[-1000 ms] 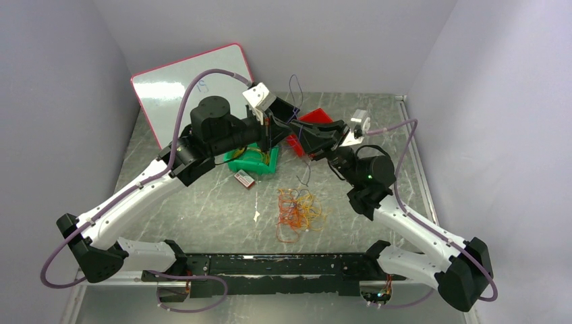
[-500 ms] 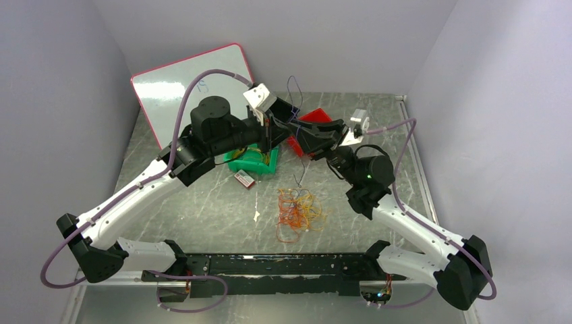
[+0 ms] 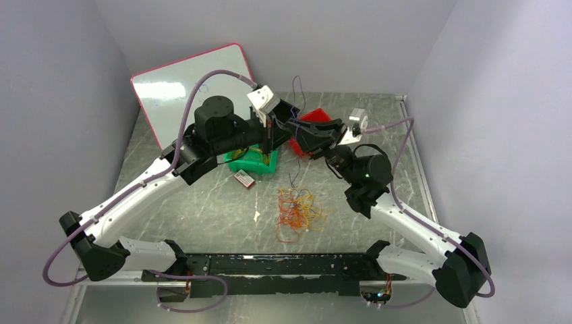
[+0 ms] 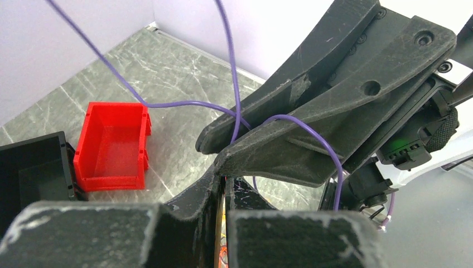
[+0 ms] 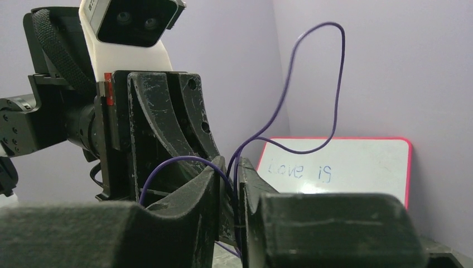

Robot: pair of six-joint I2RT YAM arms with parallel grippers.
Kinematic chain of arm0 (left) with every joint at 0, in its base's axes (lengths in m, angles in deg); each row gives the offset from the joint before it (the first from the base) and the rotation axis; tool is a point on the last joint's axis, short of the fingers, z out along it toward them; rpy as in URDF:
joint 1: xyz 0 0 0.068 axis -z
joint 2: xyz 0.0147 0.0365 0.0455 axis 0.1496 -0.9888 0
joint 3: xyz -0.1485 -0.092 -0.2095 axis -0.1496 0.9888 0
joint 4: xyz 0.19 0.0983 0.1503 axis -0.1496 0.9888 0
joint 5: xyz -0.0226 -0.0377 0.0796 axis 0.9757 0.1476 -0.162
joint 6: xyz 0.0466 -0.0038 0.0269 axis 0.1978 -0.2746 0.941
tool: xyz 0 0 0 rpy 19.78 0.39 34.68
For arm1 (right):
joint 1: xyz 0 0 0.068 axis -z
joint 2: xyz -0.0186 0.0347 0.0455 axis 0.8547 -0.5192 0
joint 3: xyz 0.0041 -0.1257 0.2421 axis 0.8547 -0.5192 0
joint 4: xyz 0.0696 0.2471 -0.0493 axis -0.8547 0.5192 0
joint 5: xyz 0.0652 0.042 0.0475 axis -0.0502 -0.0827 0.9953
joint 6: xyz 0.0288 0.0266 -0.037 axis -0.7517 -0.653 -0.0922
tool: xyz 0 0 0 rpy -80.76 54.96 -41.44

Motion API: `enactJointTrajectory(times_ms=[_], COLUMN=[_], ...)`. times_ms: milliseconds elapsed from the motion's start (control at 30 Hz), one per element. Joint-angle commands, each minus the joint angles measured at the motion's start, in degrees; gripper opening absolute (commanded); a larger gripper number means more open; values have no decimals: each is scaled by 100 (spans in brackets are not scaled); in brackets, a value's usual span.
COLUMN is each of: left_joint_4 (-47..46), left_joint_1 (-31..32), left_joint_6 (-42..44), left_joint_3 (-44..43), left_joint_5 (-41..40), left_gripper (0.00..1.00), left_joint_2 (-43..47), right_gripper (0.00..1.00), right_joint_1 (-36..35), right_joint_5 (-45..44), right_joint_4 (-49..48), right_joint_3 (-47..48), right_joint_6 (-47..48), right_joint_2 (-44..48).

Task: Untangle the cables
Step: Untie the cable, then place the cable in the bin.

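The cables lie in a yellow, orange and red tangle on the table. Both grippers are raised behind it and meet tip to tip. A thin purple cable loops above them, with a tail hanging toward the tangle. My right gripper is narrowly open, and the purple cable runs loosely through the gap. My left gripper is shut. Its tips are tucked under the right gripper's fingers, so whether they pinch the purple cable does not show.
A red bin sits just behind the grippers, also in the left wrist view beside a black bin. A green bin and a small red-and-white item lie under the left arm. A whiteboard leans at the back left.
The left arm's wrist has shifted slightly right. The hanging end of the purple cable has swung a little to the left. The tangle has not moved.
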Motion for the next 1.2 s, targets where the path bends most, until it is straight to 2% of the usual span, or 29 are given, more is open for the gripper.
enactJointTrajectory(times_ms=[0, 167, 267, 367, 500, 567, 633, 767, 867, 1000, 1167], left_joint_4=[-10, 53, 105, 144, 238, 273, 284, 434, 656, 841, 971], left_joint_1=[-33, -33, -33, -33, -52, -123, -231, -424, -512, -540, -557], left_joint_6=[91, 119, 145, 166, 146, 127, 107, 100, 106, -55, -457], left_joint_3=[-107, -107, -124, -91, -80, -89, -85, -36, 122, 593, 1231], left_joint_5=[205, 147, 48, -189, -938, -1228, -1439, -1841, -2117, -2219, -2173], left_gripper=[7, 7, 7, 21, 48, 57, 62, 65, 65, 65, 65], left_joint_2=[-42, -25, -18, 52, 222, 335, 460, 669, 821, 1065, 1331], right_gripper=[16, 0, 0, 0, 0, 0, 0, 0, 0, 0, 0], right_joint_1=[-8, -5, -13, -6, -13, -13, -8, 14, 71, 288, 1005], right_joint_5=[-48, -55, -141, -321, -794, -1198, -1705, -2865, -3298, -3353, -3111], right_joint_4=[-167, -198, -168, 241, 999, 1391, 1757, 2467, 2574, 2068, 1414], right_joint_3=[45, 23, 10, 131, 311, 361, 391, 547, 641, 683, 781], right_joint_6=[-9, -9, -18, 93, 412, 601, 782, 998, 1280, 1566, 1417], right_joint_2=[-14, -11, 12, 50, 177, 257, 312, 246, -117, -758, -1650])
